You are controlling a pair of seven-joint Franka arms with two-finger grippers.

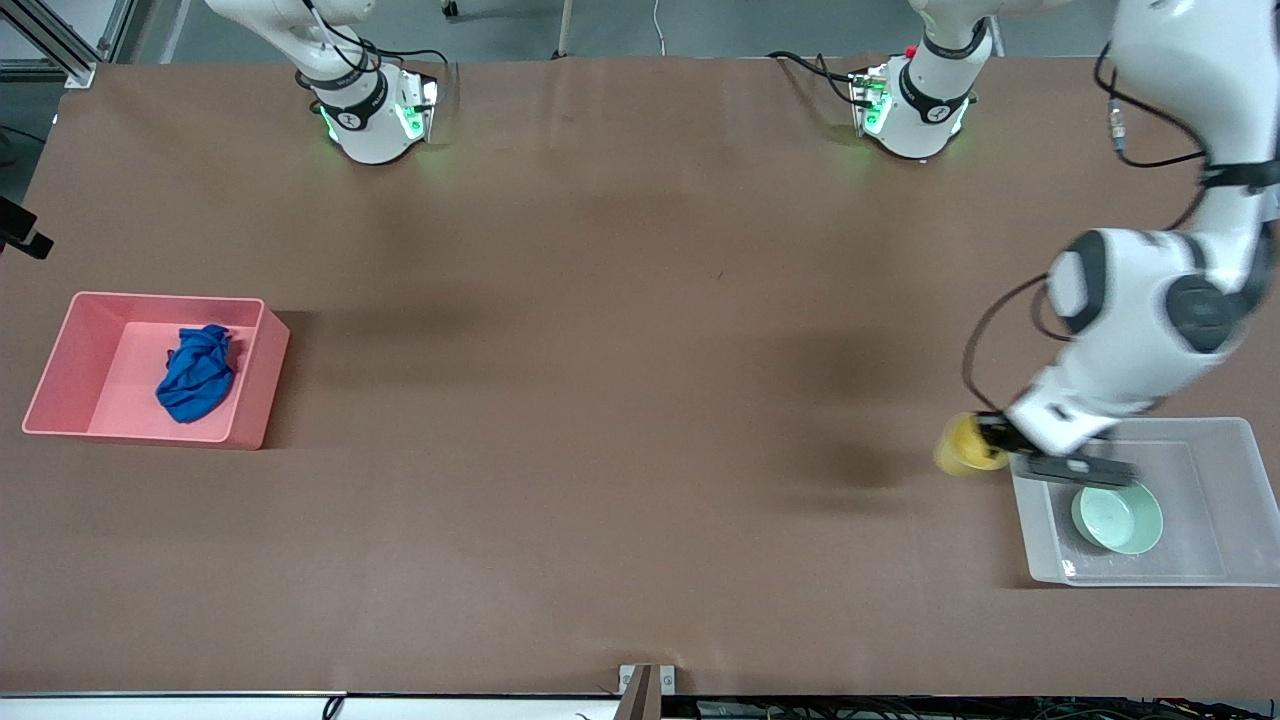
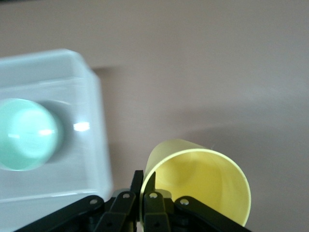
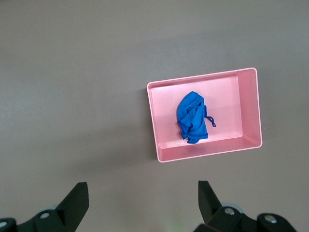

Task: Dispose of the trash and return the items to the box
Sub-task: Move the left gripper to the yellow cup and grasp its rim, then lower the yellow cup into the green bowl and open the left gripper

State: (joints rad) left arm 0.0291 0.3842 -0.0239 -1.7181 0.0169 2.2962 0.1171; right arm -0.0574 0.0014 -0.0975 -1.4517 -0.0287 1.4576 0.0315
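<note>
Left hand (image 2: 143, 193) grips sideways-tipped yellow cup (image 2: 200, 183).

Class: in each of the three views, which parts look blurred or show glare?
Front view: the yellow cup in the left gripper is motion-smeared. Left wrist view: the clear tub looks soft, with a glare spot. Right wrist view: sharp blue cloth in the pink bin.
</note>
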